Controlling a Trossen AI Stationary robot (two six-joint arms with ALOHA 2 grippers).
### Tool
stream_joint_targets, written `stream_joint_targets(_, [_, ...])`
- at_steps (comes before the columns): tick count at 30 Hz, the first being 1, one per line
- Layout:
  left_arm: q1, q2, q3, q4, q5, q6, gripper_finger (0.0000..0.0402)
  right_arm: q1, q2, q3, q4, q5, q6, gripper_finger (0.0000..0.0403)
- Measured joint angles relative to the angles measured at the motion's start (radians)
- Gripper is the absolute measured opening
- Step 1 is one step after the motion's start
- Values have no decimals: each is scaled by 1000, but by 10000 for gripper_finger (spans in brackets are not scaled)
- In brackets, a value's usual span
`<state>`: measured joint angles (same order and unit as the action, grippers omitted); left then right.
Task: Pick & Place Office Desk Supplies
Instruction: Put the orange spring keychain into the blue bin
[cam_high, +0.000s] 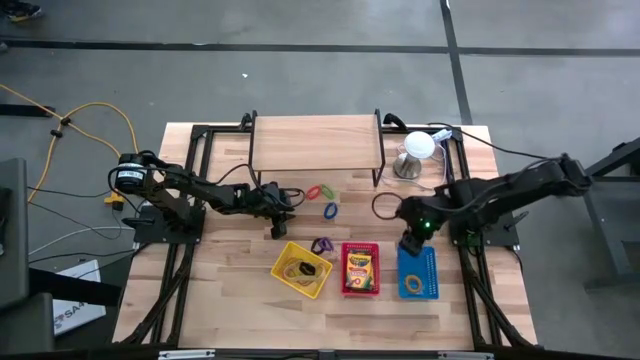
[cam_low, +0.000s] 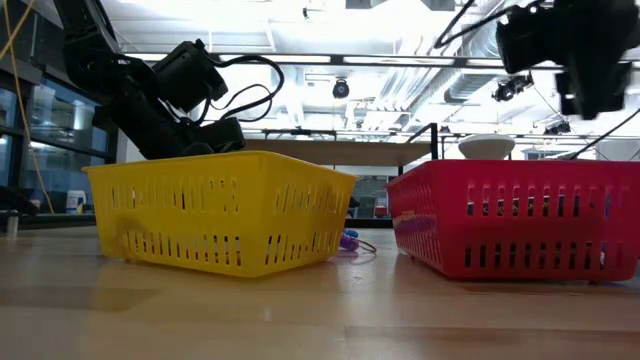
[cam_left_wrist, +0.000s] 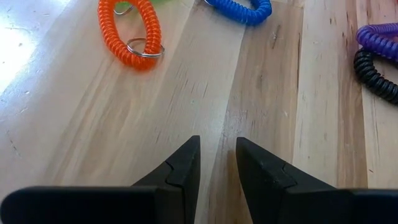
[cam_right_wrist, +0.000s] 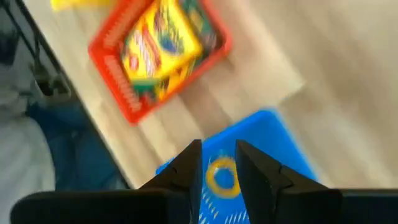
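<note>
Both sets of jaws stand slightly parted with nothing between them: left gripper (cam_left_wrist: 217, 163) low over bare wood, right gripper (cam_right_wrist: 219, 163) above the blue basket (cam_high: 418, 270). Blue basket, slotted plastic, rectangular: one yellow ring (cam_right_wrist: 222, 176) on its floor. Red basket (cam_high: 360, 268), same slotted make: a yellow-and-green crayon box (cam_high: 359, 267) lying flat, filling most of it. Yellow basket (cam_high: 302, 269), turned askew: thin tan rubber-band loops (cam_high: 298, 267) and something dark I cannot make out. Loose on the pale planked table (cam_high: 230, 290): orange spiral coil (cam_left_wrist: 129, 31) with a metal split ring, blue coil (cam_left_wrist: 241, 9), purple coil (cam_left_wrist: 377, 39) touching a black coil (cam_left_wrist: 374, 73). White dome lamp (cam_high: 416, 152) near the wooden shelf (cam_high: 315, 143).
</note>
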<state>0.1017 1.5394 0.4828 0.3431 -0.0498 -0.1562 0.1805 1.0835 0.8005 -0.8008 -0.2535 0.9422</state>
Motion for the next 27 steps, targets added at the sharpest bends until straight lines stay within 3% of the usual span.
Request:
stream_joint_targets(10, [0,0,0,0,0,0,99,-165,-12,0,51,224,-190,83])
stream_joint_targets(19, [0,0,0,0,0,0,99,-368,-12,0,94,228,-295,83])
stream_joint_targets(27, [0,0,0,0,0,-1,99,-447,-12,0,149,229,-319,83])
